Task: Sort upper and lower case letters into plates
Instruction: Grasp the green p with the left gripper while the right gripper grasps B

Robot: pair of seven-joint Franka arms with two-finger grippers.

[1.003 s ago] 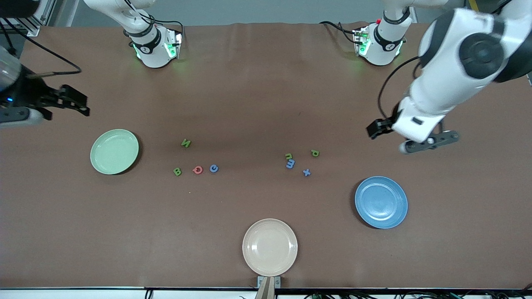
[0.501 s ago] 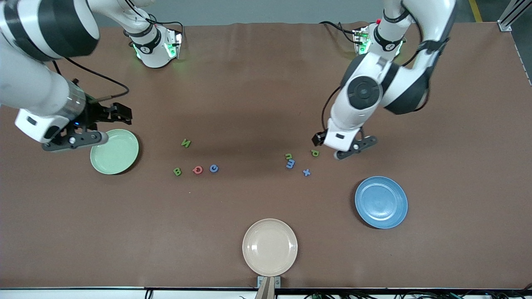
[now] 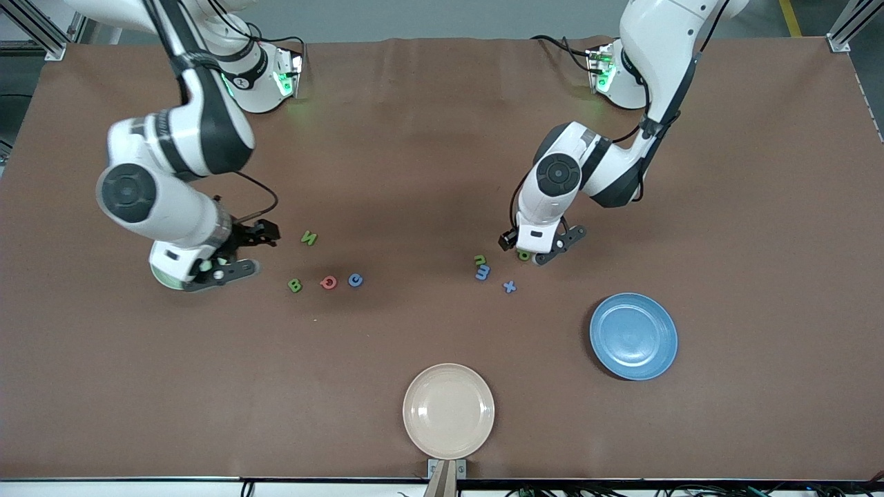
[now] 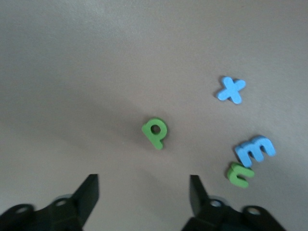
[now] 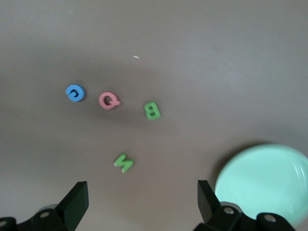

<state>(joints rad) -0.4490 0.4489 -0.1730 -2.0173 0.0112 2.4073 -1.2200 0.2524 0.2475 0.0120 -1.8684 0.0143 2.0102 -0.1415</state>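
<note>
Two arms have both swung in over the table since 0.5 s ago. Left gripper (image 3: 530, 254) now over green p (image 4: 155, 132), jaws spread either side, no contact; before it hung high up, well to the side of the p. Right gripper (image 3: 231, 259) moved from the green plate's (image 5: 262, 180) edge to beside the plate, toward green N (image 3: 309, 238); jaws spread, holding nothing. Blue plate (image 3: 633, 336), letters unmoved.
</note>
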